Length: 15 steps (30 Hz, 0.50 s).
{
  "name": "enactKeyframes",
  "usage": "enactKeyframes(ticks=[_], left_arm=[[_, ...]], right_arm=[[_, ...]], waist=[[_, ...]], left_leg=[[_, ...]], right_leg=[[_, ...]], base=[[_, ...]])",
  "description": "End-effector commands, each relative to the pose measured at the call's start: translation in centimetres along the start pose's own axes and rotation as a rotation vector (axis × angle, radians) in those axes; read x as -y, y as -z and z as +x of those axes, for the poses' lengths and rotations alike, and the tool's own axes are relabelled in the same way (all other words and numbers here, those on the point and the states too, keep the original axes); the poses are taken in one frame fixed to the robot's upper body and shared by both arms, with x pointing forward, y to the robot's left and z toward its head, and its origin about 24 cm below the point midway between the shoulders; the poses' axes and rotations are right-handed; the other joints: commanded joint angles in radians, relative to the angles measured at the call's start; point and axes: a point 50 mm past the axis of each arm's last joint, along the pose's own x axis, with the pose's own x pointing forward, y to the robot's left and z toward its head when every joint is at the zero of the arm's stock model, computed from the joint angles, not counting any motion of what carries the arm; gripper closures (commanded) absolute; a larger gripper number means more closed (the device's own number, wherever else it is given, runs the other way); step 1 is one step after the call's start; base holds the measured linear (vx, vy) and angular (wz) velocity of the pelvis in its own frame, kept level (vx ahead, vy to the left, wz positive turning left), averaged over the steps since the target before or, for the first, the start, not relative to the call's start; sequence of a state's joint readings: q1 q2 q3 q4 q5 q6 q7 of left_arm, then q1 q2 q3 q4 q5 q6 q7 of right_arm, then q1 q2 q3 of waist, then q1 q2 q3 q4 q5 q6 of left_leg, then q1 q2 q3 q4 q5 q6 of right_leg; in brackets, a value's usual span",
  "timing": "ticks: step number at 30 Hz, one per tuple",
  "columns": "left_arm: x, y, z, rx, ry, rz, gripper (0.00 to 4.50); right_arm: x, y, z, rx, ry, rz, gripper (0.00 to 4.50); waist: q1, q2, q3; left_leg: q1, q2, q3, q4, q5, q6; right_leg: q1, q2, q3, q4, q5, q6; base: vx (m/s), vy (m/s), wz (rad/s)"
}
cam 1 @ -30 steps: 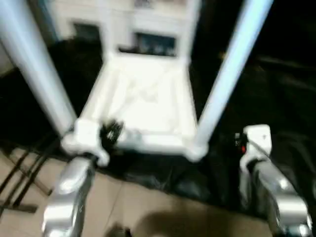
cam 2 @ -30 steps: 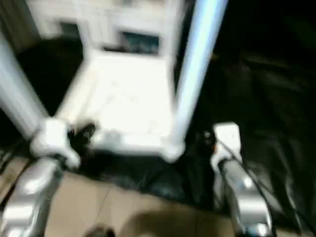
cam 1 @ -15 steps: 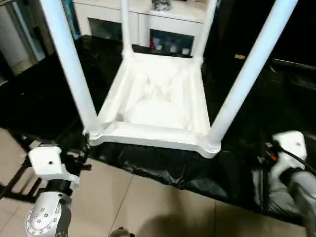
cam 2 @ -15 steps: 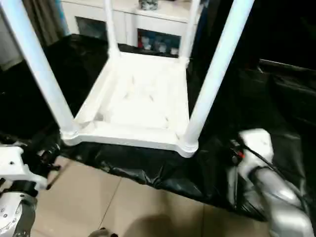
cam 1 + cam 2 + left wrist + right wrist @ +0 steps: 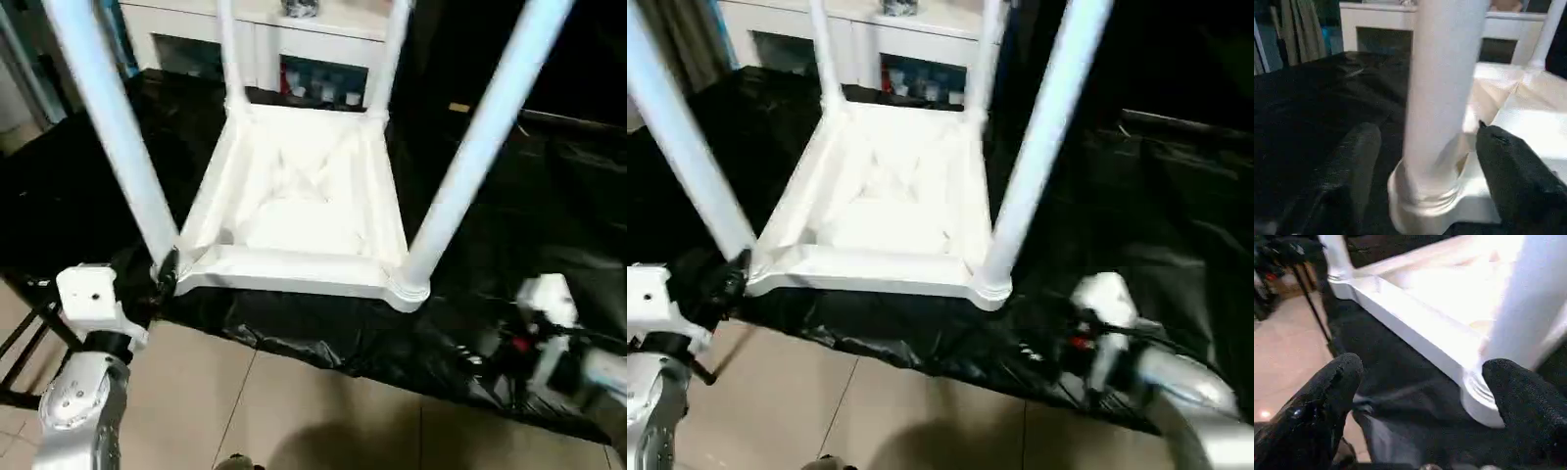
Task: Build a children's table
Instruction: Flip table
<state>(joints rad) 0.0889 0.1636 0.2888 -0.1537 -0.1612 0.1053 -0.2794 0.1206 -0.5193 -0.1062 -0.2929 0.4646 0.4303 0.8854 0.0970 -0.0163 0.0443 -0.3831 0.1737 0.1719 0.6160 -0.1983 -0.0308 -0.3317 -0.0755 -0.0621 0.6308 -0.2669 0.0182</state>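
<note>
Here the children's table (image 5: 299,211) lies upside down at the near edge of the black surface (image 5: 578,215), four legs seated; both pincers, left (image 5: 1422,161) and right (image 5: 1420,391), stand wide, holding nothing, and should close in on the near legs, to grip the table.

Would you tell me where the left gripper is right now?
The left gripper sits at the near-left corner of the upside-down children's table, fingers apart on either side of that corner's leg, above the black-covered work table's front edge.
</note>
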Motion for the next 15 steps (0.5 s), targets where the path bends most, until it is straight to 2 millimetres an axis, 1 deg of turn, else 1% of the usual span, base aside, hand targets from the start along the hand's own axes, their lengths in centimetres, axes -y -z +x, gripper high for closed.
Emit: enactKeyframes(ticks=[1, 2, 3, 4, 5, 6, 7, 8, 9, 10, 11, 12, 13, 15], left_arm=[[-0.4, 0.2, 1.0, -0.031, 0.009, 0.014, 0.52], [-0.6, 0.3, 1.2, -0.036, 0.003, 0.025, 0.52], [-0.7, 0.3, 1.4, -0.038, 0.000, 0.031, 0.38], [-0.7, 0.4, 1.6, -0.043, 0.009, 0.027, 0.38], [-0.9, 0.3, 2.1, -0.045, 0.017, 0.032, 0.35], [-1.0, 0.2, 2.5, -0.036, 0.029, 0.027, 0.22], [-0.9, 0.1, 2.8, -0.034, 0.049, 0.028, 0.10], [-0.8, 0.0, 3.2, -0.026, 0.067, 0.033, 0.10], [-0.7, -0.1, 3.7, -0.026, 0.092, 0.040, 0.10], [-0.7, -0.1, 3.9, -0.027, 0.107, 0.046, 0.10], [-0.6, -0.2, 4.2, -0.023, 0.114, 0.044, 0.10], [-0.6, -0.2, 4.4, -0.027, 0.124, 0.037, 0.10], [-0.6, -0.1, 4.6, -0.037, 0.128, 0.036, 0.10], [-0.7, 0.0, 4.9, -0.046, 0.127, 0.037, 0.10]], right_arm=[[-0.4, -0.1, 0.9, 0.004, -0.026, 0.024, 0.00], [-0.5, -0.1, 1.2, 0.008, -0.034, 0.029, 0.00], [-0.6, -0.1, 1.4, 0.009, -0.039, 0.031, 0.00], [-0.6, -0.1, 1.7, 0.007, -0.041, 0.033, 0.00], [-0.7, -0.1, 2.4, 0.003, -0.053, 0.032, 0.00], [-0.7, -0.1, 2.9, -0.005, -0.064, 0.023, 0.00], [-0.8, 0.0, 3.4, -0.012, -0.075, 0.023, 0.00], [-0.9, 0.0, 3.9, -0.015, -0.101, 0.018, 0.00], [-1.0, 0.0, 4.6, -0.020, -0.116, 0.012, 0.00], [-1.0, 0.0, 5.1, -0.022, -0.126, 0.008, 0.00], [-1.1, 0.0, 5.5, -0.026, -0.139, 0.002, 0.00], [-1.2, 0.0, 5.8, -0.030, -0.156, -0.001, 0.00], [-1.2, 0.0, 6.2, -0.038, -0.167, -0.009, 0.00], [-1.1, -0.1, 6.6, -0.041, -0.174, -0.015, 0.00]], waist=[[0.005, 0.000, -0.039], [0.006, 0.001, -0.039], [0.008, 0.003, -0.040], [0.008, 0.003, -0.040], [0.009, 0.009, -0.042], [0.007, 0.007, -0.042], [0.007, 0.008, -0.043], [0.006, 0.007, -0.042], [0.008, 0.009, -0.044], [0.006, 0.010, -0.045], [0.007, 0.011, -0.045], [0.006, 0.010, -0.046], [0.007, 0.012, -0.047], [0.009, 0.007, -0.050]], left_leg=[[0.028, 0.069, -0.036, -0.097, -0.218, 0.009], [0.028, 0.069, -0.036, -0.097, -0.213, 0.006], [0.027, 0.071, -0.038, -0.100, -0.216, -0.004], [0.027, 0.071, -0.038, -0.100, -0.216, -0.004], [0.027, 0.072, -0.039, -0.101, -0.215, -0.014], [0.028, 0.068, -0.037, -0.101, -0.220, -0.020], [0.030, 0.068, -0.037, -0.102, -0.231, -0.029], [0.029, 0.068, -0.037, -0.103, -0.238, -0.033], [0.029, 0.070, -0.037, -0.103, -0.240, -0.040], [0.028, 0.067, -0.037, -0.103, -0.240, -0.044], [0.029, 0.067, -0.037, -0.103, -0.241, -0.046], [0.029, 0.068, -0.038, -0.104, -0.243, -0.048], [0.029, 0.070, -0.037, -0.104, -0.237, -0.053], [0.026, 0.069, -0.036, -0.102, -0.206, -0.045]], right_leg=[[0.000, -0.080, 0.052, -0.086, -0.070, -0.164], [0.000, -0.080, 0.052, -0.085, -0.062, -0.163], [0.001, -0.080, 0.051, -0.083, -0.044, -0.160], [0.001, -0.080, 0.051, -0.083, -0.044, -0.160], [0.003, -0.081, 0.050, -0.080, -0.027, -0.161], [0.000, -0.079, 0.050, -0.081, -0.025, -0.160], [-0.001, -0.082, 0.050, -0.081, -0.036, -0.163], [0.000, -0.082, 0.051, -0.082, -0.043, -0.163], [0.000, -0.083, 0.051, -0.081, -0.038, -0.165], [-0.001, -0.082, 0.051, -0.079, -0.031, -0.168], [-0.002, -0.082, 0.051, -0.079, -0.032, -0.170], [0.000, -0.083, 0.050, -0.078, -0.030, -0.171], [0.001, -0.085, 0.051, -0.075, -0.006, -0.179], [0.005, -0.084, 0.050, -0.070, 0.046, -0.182]], base=[[0.000, 0.000, 0.00], [0.000, 0.000, 0.00], [0.000, 0.000, 0.00], [0.000, 0.000, 0.00], [0.000, 0.000, 0.00], [0.000, 0.000, 0.00], [0.000, 0.000, 0.00], [0.000, 0.000, 0.00], [0.000, 0.000, 0.00], [0.000, 0.000, 0.00], [0.000, 0.000, 0.00], [0.000, 0.000, 0.00], [0.000, 0.000, 0.00], [0.000, 0.000, 0.00]])
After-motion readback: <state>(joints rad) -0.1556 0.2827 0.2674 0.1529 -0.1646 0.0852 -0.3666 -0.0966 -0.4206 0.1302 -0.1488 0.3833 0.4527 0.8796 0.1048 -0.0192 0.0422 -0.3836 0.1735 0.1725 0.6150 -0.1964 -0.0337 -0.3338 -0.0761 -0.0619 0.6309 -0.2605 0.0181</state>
